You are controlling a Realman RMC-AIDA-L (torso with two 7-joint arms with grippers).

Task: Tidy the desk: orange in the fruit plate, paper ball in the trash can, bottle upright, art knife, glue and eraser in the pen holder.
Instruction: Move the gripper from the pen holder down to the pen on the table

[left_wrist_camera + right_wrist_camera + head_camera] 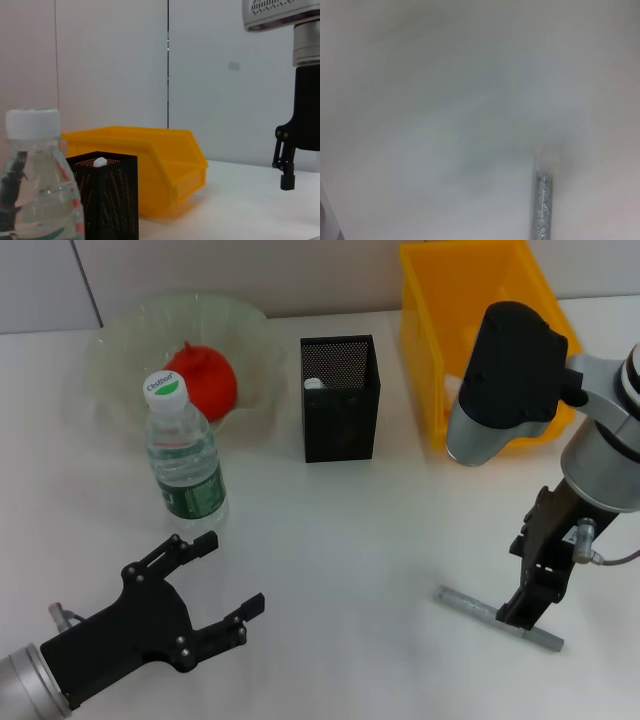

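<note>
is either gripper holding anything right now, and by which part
Left gripper is open and empty, near the bottle. Right gripper is above the grey art knife near its middle, not holding it.

We see our left gripper [225, 575] as matte black with small screws on a silver wrist; our right gripper [527, 612] is black under silver-grey links, seemingly trailing a thin cable.

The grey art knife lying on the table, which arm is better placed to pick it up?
Right. The right gripper hovers over the grey art knife; the open left gripper is far across the table.
</note>
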